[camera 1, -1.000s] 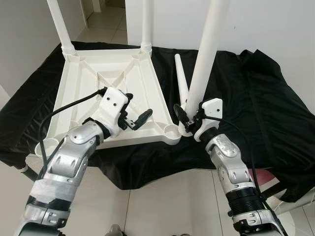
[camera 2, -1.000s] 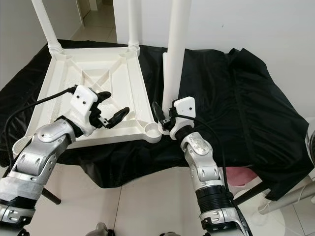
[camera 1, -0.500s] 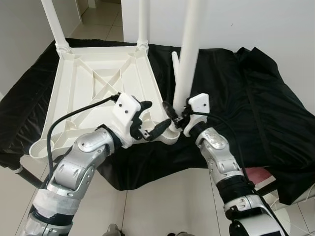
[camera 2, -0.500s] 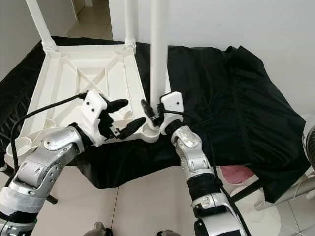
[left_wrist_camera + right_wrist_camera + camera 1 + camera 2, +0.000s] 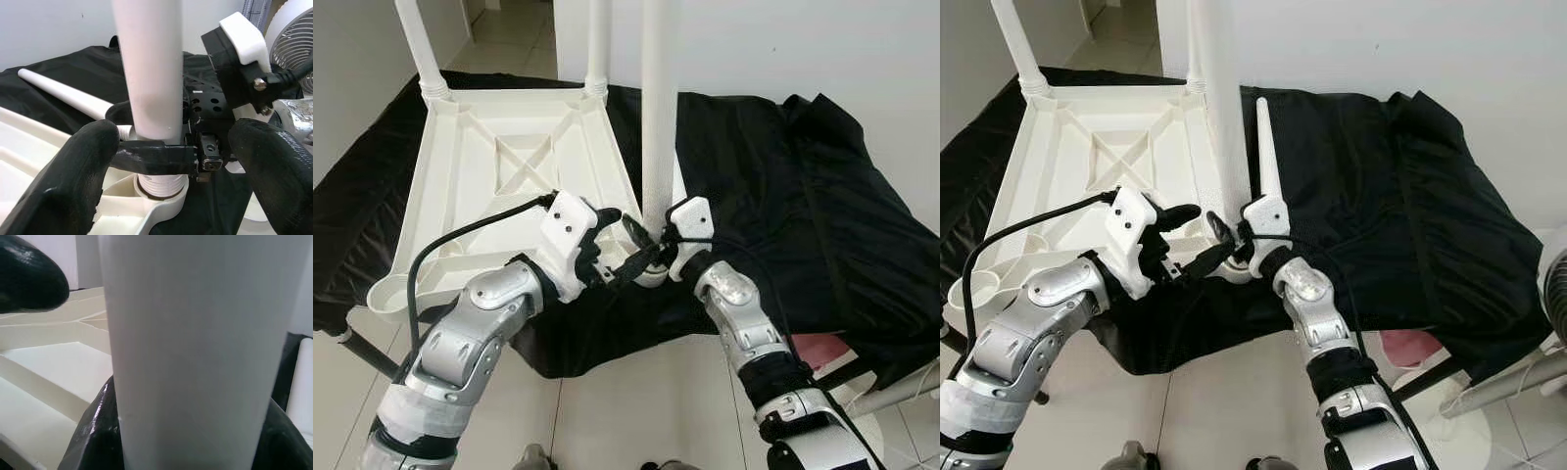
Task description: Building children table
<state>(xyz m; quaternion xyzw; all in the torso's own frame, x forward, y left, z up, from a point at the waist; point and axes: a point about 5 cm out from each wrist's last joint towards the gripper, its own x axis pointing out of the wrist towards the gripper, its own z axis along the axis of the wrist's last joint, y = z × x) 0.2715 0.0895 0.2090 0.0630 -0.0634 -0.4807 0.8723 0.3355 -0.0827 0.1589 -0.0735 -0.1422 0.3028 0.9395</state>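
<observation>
leg (image 5: 655,108) now upright in tabletop (image 5: 499,166) corner, right tool (image 5: 648,238) clamped on it, left tool (image 5: 615,245) apart

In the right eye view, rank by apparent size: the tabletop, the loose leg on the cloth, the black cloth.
1. black cloth
2. tabletop, upside down
3. loose leg

Right gripper clamps the upright leg; left gripper open beside it.

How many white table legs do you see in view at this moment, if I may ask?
4: two upright legs at the tabletop's far corners, one held at the near corner by the right hand, one loose on the cloth.
</observation>
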